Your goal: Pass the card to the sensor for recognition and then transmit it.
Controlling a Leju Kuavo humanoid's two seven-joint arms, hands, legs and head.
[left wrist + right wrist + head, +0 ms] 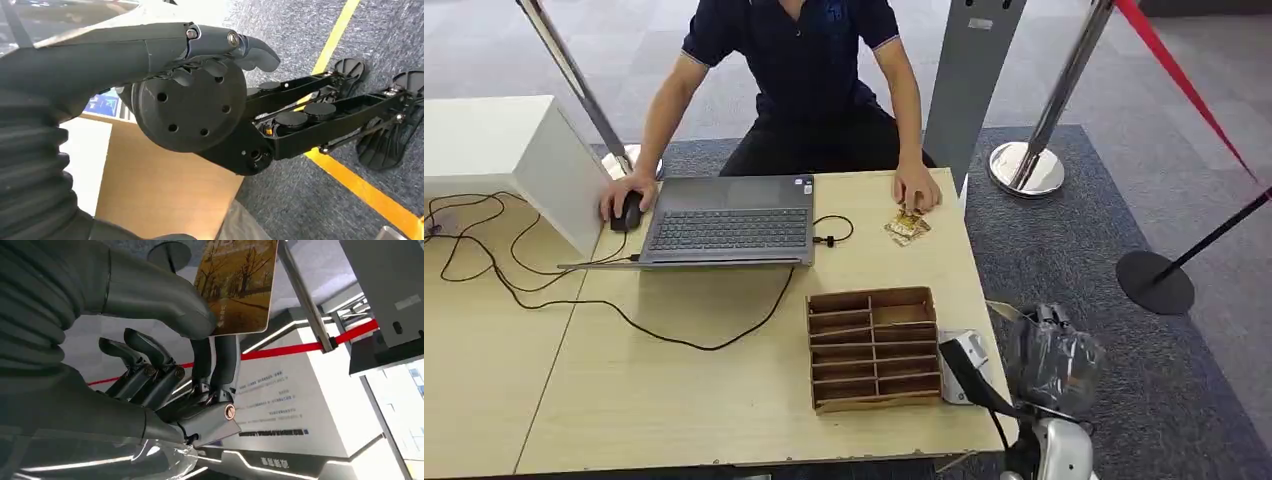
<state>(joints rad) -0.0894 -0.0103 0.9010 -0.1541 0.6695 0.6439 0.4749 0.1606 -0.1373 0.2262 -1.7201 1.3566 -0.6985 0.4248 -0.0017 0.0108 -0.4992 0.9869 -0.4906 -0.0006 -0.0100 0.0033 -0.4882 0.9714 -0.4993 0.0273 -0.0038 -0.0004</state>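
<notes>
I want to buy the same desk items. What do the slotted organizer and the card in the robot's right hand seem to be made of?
The organizer looks like thin brown fibreboard or plywood with a matte finish: flat panels, darker cut edges. The card, pinched in the right hand, looks like rigid plastic with a printed picture of yellow trees, rounded corners and a slight sheen; laminated paper cannot be ruled out.

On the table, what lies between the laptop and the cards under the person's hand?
In the head view, a looped black cable lies on the bare tabletop between the laptop and the cards.
</notes>
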